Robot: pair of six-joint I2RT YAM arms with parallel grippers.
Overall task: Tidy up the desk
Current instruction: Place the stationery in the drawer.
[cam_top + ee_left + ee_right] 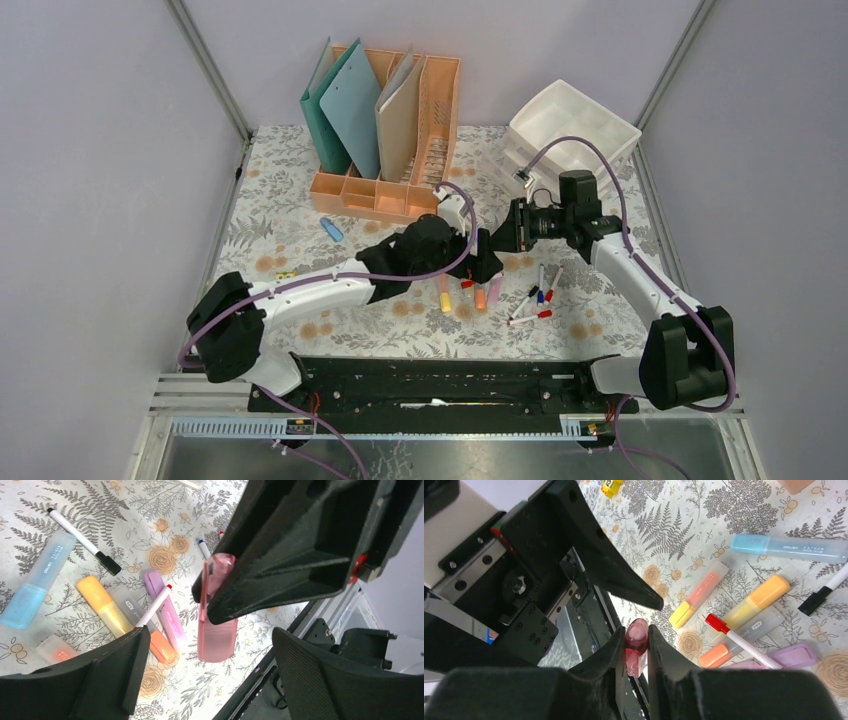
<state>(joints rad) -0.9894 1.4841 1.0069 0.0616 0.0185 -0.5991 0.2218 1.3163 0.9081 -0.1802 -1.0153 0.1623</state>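
Above the leaf-and-flower desk (300,215) my two grippers meet at mid-table. A translucent pink highlighter (216,630) hangs over the cloth, pinched at its cap end by my right gripper (636,641), which is shut on it. The same pink highlighter (636,636) shows end-on between the right fingers. My left gripper (207,647) stands open around the pen's lower end, both fingers apart from it. In the top view the left gripper (486,264) and the right gripper (503,240) nearly touch, hiding the pen.
Loose on the cloth under the grippers lie a blue highlighter (37,587), yellow, orange and purple highlighters (162,607) and several whiteboard pens (535,300). A peach file rack (390,190) stands at the back, a white drawer unit (570,125) at back right.
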